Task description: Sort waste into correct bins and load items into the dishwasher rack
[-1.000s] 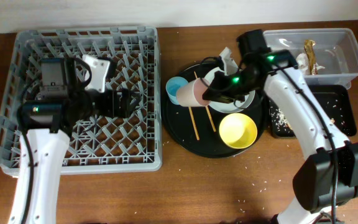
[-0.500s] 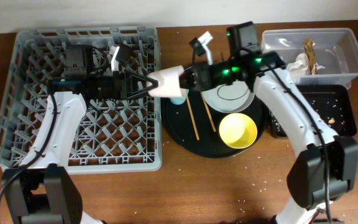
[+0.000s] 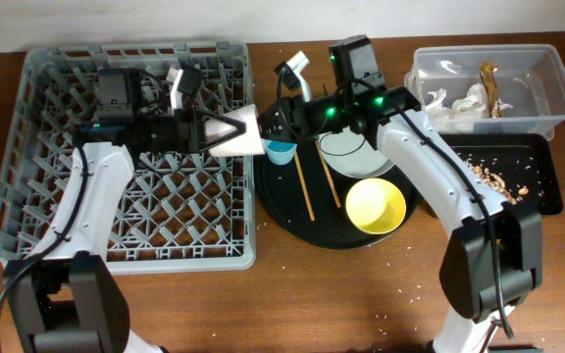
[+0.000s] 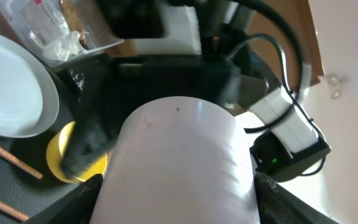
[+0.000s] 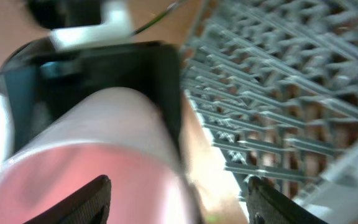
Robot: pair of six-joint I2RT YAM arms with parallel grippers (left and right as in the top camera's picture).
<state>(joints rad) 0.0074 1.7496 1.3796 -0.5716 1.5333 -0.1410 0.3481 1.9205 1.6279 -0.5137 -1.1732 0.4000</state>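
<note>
The pink cup (image 3: pixel 248 135) hangs on its side over the right edge of the dishwasher rack (image 3: pixel 67 245), between my two grippers. My left gripper (image 3: pixel 226 131) is shut on it; in the left wrist view the cup (image 4: pixel 179 155) fills the gap and both fingers press its sides. My right gripper (image 3: pixel 271 126) stands open just right of the cup; in the right wrist view the cup (image 5: pixel 86 155) lies apart from the right finger. On the round black tray (image 3: pixel 292 221) sit the light-blue cup (image 3: pixel 281 152), the grey plate (image 3: pixel 356 152), the yellow bowl (image 3: pixel 376 206) and two chopsticks (image 3: pixel 305 191).
The clear tub (image 3: pixel 557 88) at the back right holds white napkins (image 3: pixel 469 98) and a brown stick (image 3: pixel 493 86). In front of it the shallow black tray (image 3: pixel 547 186) holds food scraps (image 3: pixel 488 175). Rice grains lie scattered in the shallow black tray.
My right arm carried the pink cup left from the round tray to the rack's edge. My left gripper came right and closed on the cup, and the right gripper opened.
</note>
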